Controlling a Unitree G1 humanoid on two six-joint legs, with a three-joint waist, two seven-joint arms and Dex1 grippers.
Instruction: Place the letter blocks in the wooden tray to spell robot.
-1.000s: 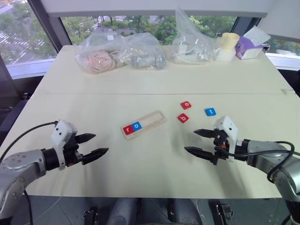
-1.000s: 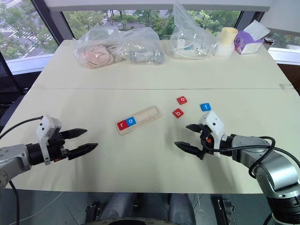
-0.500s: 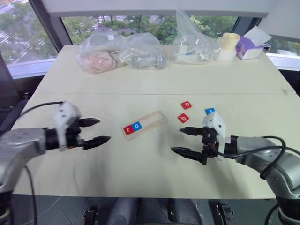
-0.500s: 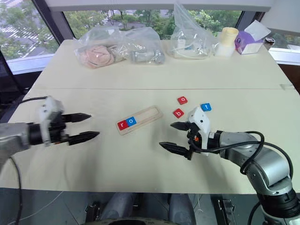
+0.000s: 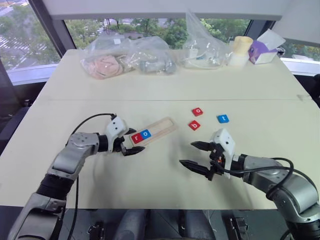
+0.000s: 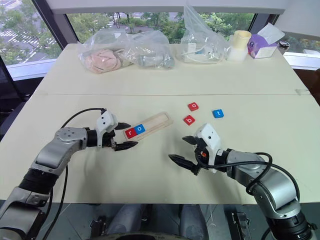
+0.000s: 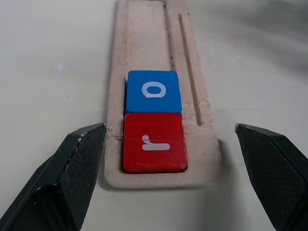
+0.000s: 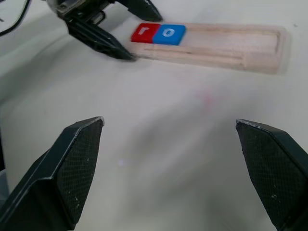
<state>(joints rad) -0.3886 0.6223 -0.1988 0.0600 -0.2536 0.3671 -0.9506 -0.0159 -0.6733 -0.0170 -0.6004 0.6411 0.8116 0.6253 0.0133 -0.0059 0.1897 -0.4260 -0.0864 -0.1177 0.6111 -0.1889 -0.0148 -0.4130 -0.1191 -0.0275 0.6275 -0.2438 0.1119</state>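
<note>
The wooden tray (image 5: 161,128) lies slantwise at mid-table, with a red r block (image 5: 136,138) and a blue o block (image 5: 145,134) side by side at its left end. A red o block (image 5: 198,111), a red b block (image 5: 194,125) and a blue t block (image 5: 223,118) lie loose to the tray's right. My left gripper (image 5: 135,141) is open and low, its fingers (image 7: 77,163) straddling the tray's end by the r block (image 7: 154,143). Right of the tray, my right gripper (image 5: 187,153) hangs open and empty, just in front of the b block.
Along the far edge sit several clear plastic bags (image 5: 106,62), a pale cup (image 5: 242,49) and a purple tissue box (image 5: 263,50). A seam (image 5: 160,99) crosses the table behind the blocks. Bare tabletop lies between the tray and the near edge.
My left gripper has swung in from the left, forward and down, to the tray's left end. The right gripper has drifted a little leftward. Both stay open.
</note>
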